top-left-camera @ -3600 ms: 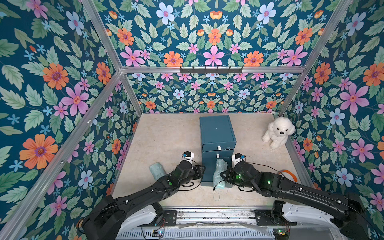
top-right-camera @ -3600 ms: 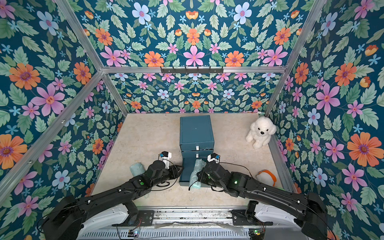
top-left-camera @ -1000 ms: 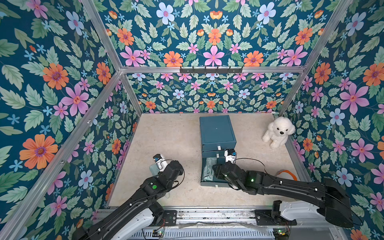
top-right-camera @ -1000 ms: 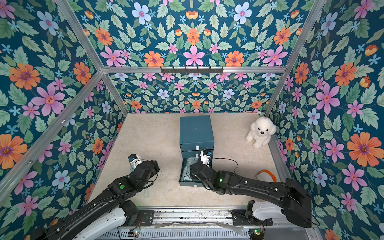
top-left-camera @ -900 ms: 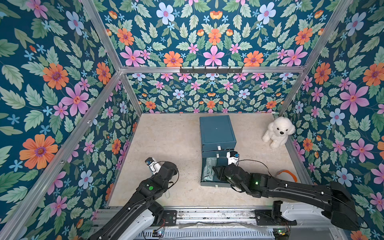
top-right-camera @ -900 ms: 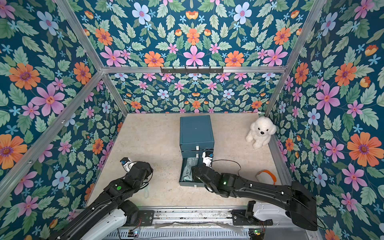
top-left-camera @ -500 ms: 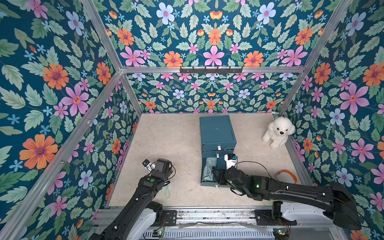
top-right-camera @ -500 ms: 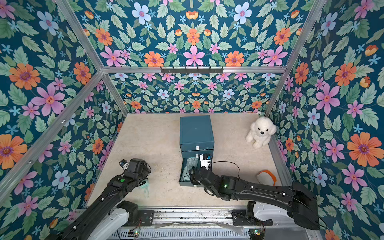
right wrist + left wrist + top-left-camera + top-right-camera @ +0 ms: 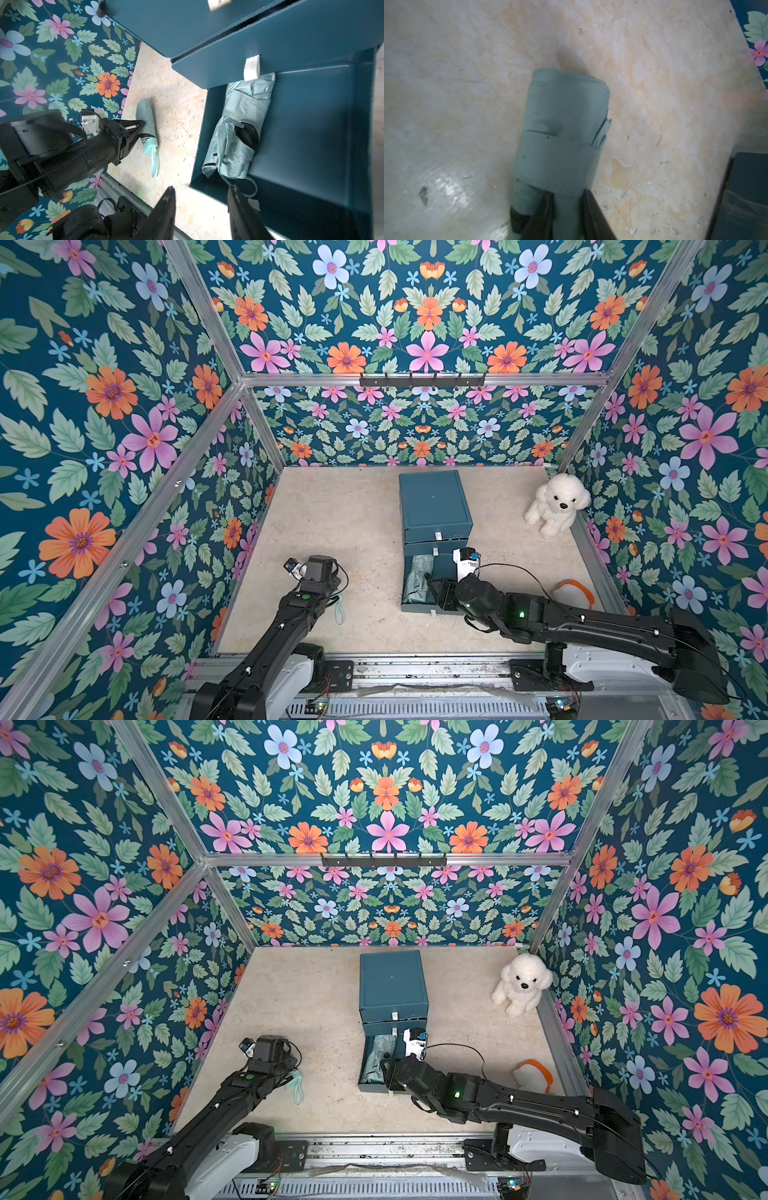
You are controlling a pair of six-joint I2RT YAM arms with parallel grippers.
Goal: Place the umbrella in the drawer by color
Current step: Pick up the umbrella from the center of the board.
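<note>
Left wrist view: a folded mint-green loose umbrella point(image 9: 560, 128) is seen lying on the beige tabletop point(image 9: 654, 104). The left gripper point(image 9: 567, 192) is clamped narrowly on it beside the black band point(image 9: 519, 220) at its handle end, and the handle itself is cut off by the frame edge. In both top views this umbrella is almost wholly hidden under the left arm point(image 9: 291, 614). Only its strap point(image 9: 340, 610) is shown, at the near left, well apart from the teal cabinet point(image 9: 432, 497). A stowed umbrella point(image 9: 239, 128) is laid in the open bottom drawer point(image 9: 311, 124), its far end tucked beneath the drawer above point(image 9: 270, 52). The right gripper point(image 9: 201, 188) is held partly open and empty over that drawer's middle. An orange-rimmed object point(image 9: 575, 587) at the near right cannot be identified.
</note>
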